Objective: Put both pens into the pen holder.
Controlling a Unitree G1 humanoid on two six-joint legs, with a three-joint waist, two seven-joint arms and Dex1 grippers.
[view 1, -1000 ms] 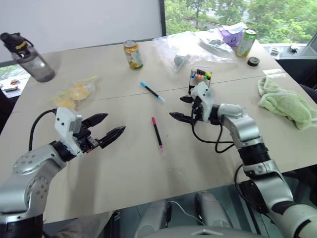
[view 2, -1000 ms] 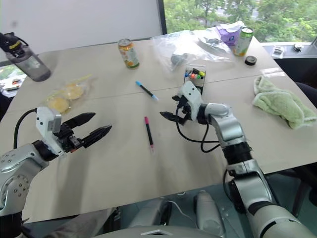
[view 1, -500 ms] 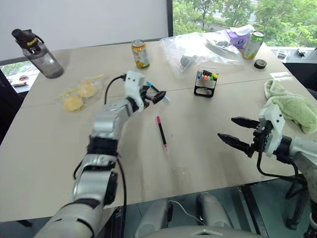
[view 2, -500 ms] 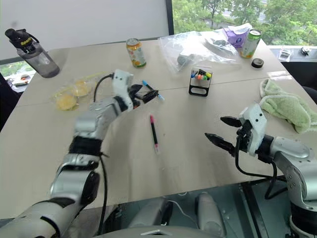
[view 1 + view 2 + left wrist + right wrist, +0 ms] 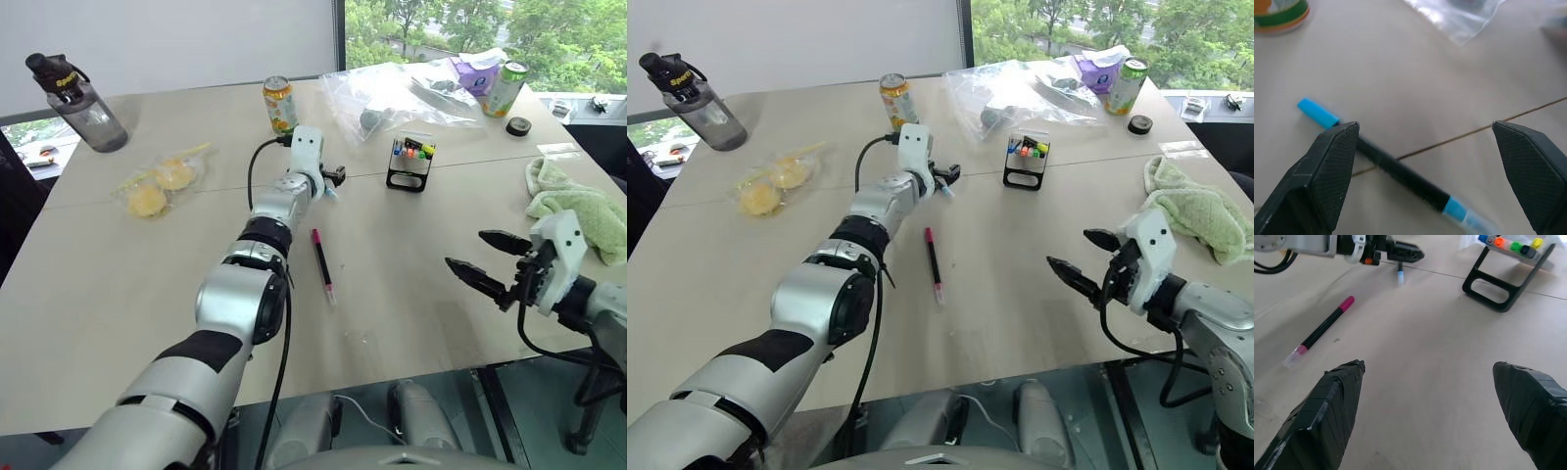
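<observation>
The slim black pen with blue cap and ends point(image 5: 1396, 169) lies flat on the beige table point(image 5: 411, 255), slanted across a seam, straddled by the left gripper point(image 5: 1425, 161), whose fingers spread wide and hold nothing. The black pen with pink cap point(image 5: 321, 262) lies nearer, pointing away. The black holder of bright markers point(image 5: 409, 163) tilts beside a clear plastic bag point(image 5: 392, 93). The right gripper point(image 5: 493, 264) hovers wide open, empty, near a green towel point(image 5: 578, 211).
</observation>
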